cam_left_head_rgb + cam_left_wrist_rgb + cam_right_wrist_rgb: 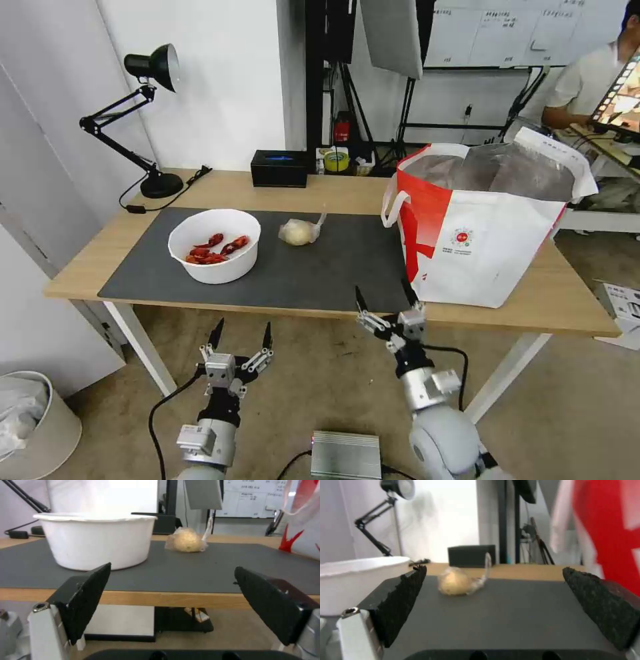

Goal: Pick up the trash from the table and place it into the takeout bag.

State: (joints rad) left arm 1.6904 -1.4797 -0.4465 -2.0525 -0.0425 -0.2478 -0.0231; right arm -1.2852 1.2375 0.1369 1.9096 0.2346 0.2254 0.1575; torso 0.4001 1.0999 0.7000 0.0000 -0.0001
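On the dark grey mat [320, 267] of the light-wood table [573, 307] stands a white bowl [214, 245] holding red shells. To its right lies a clear bag around a beige lump [300, 231]. The takeout bag [483, 227], white with red panels and foil lining, stands open at the table's right end. My right gripper [385, 295] is open at the table's front edge, just left of the takeout bag, facing the beige lump [458, 584]. My left gripper [241, 330] is open below the front edge, in front of the bowl [96, 540].
A black desk lamp [143, 113] stands at the table's back left and a black box [279, 168] at the back middle. A grey bin [33, 427] sits on the floor at left. A small metal box [345, 455] lies on the floor between my arms.
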